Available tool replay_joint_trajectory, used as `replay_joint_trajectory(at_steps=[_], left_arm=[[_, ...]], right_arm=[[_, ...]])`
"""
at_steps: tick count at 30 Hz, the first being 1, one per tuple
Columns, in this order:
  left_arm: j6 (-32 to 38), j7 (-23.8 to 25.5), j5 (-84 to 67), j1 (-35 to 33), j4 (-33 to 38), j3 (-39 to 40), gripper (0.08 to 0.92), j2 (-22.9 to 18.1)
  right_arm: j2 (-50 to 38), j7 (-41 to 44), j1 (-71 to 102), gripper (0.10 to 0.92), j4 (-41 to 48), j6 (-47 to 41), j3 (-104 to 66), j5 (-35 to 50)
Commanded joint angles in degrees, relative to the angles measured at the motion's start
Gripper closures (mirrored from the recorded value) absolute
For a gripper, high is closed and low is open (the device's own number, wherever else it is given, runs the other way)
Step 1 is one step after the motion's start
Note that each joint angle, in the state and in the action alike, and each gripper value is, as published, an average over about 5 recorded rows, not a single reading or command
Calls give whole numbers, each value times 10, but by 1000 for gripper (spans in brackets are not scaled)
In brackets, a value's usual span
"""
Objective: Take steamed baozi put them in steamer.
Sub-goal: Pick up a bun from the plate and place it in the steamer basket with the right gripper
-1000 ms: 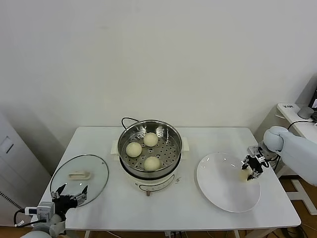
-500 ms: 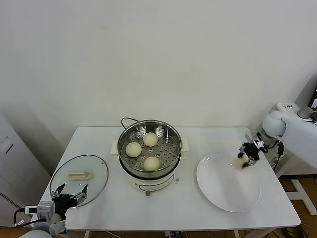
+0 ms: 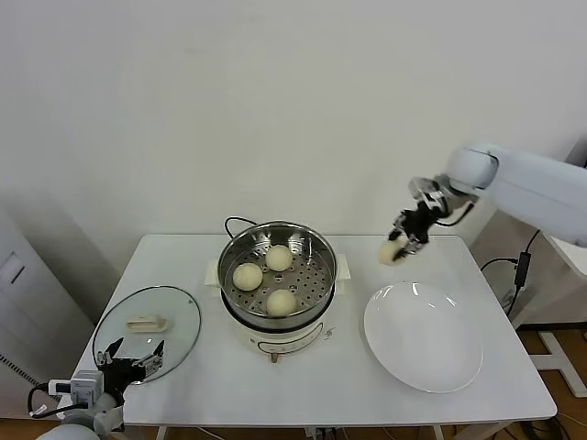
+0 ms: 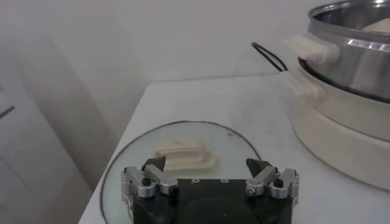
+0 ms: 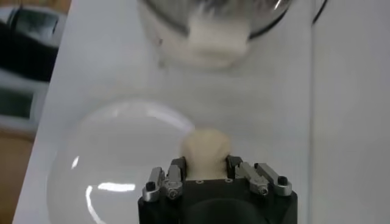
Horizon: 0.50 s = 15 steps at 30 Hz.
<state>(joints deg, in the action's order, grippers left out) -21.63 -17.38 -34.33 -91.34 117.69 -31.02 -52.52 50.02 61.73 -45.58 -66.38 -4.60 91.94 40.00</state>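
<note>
The right gripper [image 3: 404, 240] had risen off the plate [image 3: 424, 335] toward the steamer [image 3: 279, 269], fingers clenched on the fourth bun [image 3: 392, 252] held in mid-air; it looked light, soft, easily dented, best pinched gently at its sides; left gripper [image 3: 128, 355] idled released by the lid [image 3: 147, 320].

The steamer [image 3: 278, 266] is shiny polished metal with a perforated floor, seated on a smooth white plastic base [image 3: 284, 337]. The baozi [image 3: 248, 275] inside look matt, soft and doughy, as does the bun [image 3: 392, 252] clamped in the right gripper [image 3: 404, 240]. The plate [image 3: 424, 335] is glossy white. The lid [image 3: 147, 332] is clear glass with a matt cream handle. The tabletop [image 3: 183, 275] is smooth, matt white.
</note>
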Motion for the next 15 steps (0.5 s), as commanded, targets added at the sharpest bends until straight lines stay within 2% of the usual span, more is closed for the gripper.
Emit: replay_joint_trajectory(at_steps=[1, 8, 15], left_arm=[[2, 1, 0, 2, -4, 4, 177, 1], [2, 1, -1, 5, -6, 9, 177, 1], [6, 1, -2, 4, -8, 7, 177, 2]], right_arm=[[113, -40, -71, 596, -14, -72, 61, 170], [176, -55, -76, 600, -7, -111, 69, 207], [186, -90, -71, 596, -47, -148, 87, 221]])
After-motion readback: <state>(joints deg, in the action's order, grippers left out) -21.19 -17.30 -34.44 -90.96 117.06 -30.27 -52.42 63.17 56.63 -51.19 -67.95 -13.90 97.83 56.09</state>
